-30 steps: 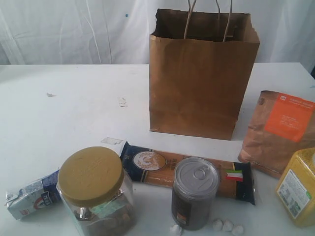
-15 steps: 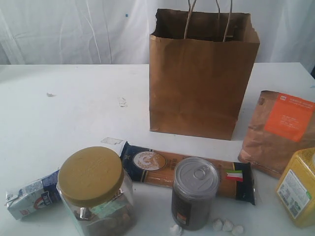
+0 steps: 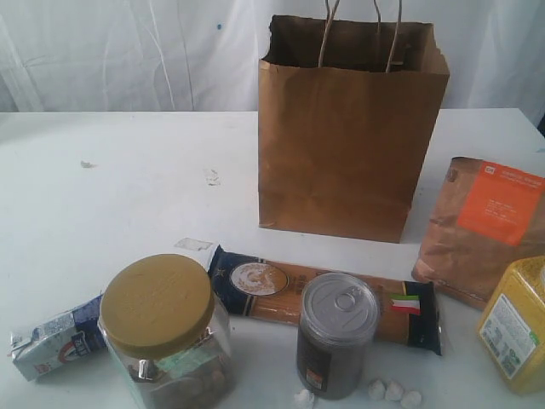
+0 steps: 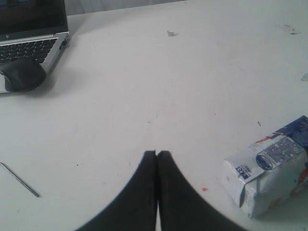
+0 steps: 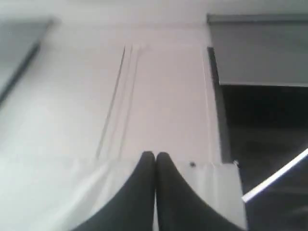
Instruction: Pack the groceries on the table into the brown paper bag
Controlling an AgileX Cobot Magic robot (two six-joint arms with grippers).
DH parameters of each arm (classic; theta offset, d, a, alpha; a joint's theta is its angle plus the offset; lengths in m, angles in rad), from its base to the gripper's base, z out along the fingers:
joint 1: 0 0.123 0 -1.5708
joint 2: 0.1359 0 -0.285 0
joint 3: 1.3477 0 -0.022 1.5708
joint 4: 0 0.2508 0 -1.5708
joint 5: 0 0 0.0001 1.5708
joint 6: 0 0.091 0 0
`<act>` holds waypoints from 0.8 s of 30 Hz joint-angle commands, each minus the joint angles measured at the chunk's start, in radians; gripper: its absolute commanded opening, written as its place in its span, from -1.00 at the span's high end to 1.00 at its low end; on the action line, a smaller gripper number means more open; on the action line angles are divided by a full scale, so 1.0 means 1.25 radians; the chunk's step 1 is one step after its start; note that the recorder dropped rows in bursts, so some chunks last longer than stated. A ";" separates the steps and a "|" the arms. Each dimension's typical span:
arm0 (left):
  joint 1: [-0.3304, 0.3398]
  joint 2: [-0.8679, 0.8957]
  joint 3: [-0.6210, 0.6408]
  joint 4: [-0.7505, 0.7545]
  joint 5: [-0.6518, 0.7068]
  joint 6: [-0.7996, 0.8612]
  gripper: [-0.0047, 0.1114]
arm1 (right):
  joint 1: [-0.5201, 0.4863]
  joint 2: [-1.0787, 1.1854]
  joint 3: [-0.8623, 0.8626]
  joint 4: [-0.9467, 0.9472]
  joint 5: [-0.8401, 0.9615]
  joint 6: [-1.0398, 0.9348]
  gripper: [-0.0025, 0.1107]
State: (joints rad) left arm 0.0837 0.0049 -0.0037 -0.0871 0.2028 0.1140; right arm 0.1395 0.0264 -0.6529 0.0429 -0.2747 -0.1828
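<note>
The brown paper bag [image 3: 351,128] stands upright and open at the back of the white table [image 3: 128,187]. In front lie the groceries: a gold-lidded jar [image 3: 163,328], a grey tin can [image 3: 336,345], a dark-blue spaghetti packet [image 3: 281,290], a brown pouch with an orange label [image 3: 481,226], a yellow packet [image 3: 518,324] and a small blue-white carton [image 3: 51,341]. The carton [image 4: 272,168] also shows in the left wrist view, off to one side of my left gripper [image 4: 157,153], which is shut and empty above bare table. My right gripper [image 5: 155,155] is shut, empty, pointing at a wall. Neither arm appears in the exterior view.
Small white foam lumps [image 3: 392,392] lie by the can. A paper scrap [image 3: 194,244] sits near the spaghetti packet's end. In the left wrist view a laptop [image 4: 31,41] and a black mouse [image 4: 21,74] rest at the table's edge, and a thin metal rod [image 4: 19,179] lies nearby.
</note>
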 commanded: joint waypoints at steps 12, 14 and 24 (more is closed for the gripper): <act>-0.005 -0.004 0.003 -0.007 -0.001 -0.003 0.92 | 0.004 0.418 0.004 -0.140 0.662 0.011 0.96; -0.005 -0.004 0.003 -0.007 -0.001 -0.003 0.92 | 0.004 0.506 -0.037 -0.234 0.814 0.164 0.96; -0.005 -0.004 0.003 -0.007 -0.001 -0.003 0.92 | 0.056 0.713 -0.177 -0.196 1.018 0.158 0.93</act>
State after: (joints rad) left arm 0.0837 0.0049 -0.0037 -0.0871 0.2028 0.1140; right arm 0.1858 0.9093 -0.8592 -0.2133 1.0127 0.0368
